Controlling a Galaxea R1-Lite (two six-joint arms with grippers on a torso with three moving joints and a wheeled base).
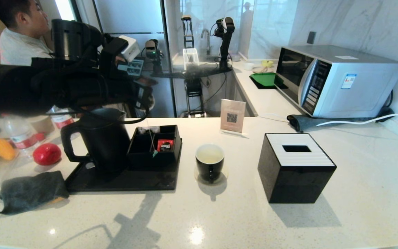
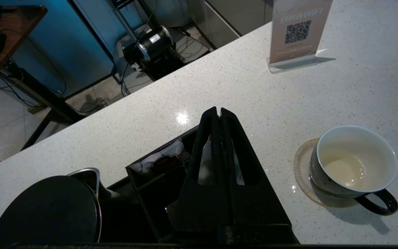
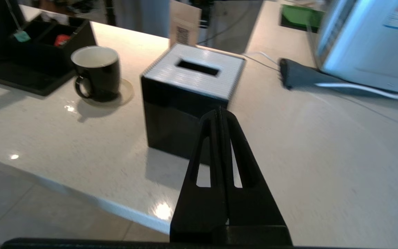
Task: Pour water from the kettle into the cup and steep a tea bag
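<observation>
1. Left gripper [image 2: 218,112], fingers pressed together, hangs mid-frame over the black organiser [image 1: 154,145]; the tea bag [image 1: 154,153] dangles there on its string and may swing past the cup [image 1: 209,162]
2. Kettle [image 1: 100,140] stands at left, close enough to be knocked
3. Right gripper [image 3: 219,112], also closed and empty, is in motion off the table [image 1: 358,193] edge

The head camera looks forward and down across the white bench [image 1: 219,214], taking in the kettle [image 1: 100,138], the cup [image 1: 209,162] and the tissue box [image 1: 295,167]. The left wrist camera hangs close above the tray, facing the cup [image 2: 356,166] and the sign [image 2: 297,31]. The right wrist camera sits low off the bench's near edge, sharing the cup [image 3: 97,72] and tissue box [image 3: 188,97].
</observation>
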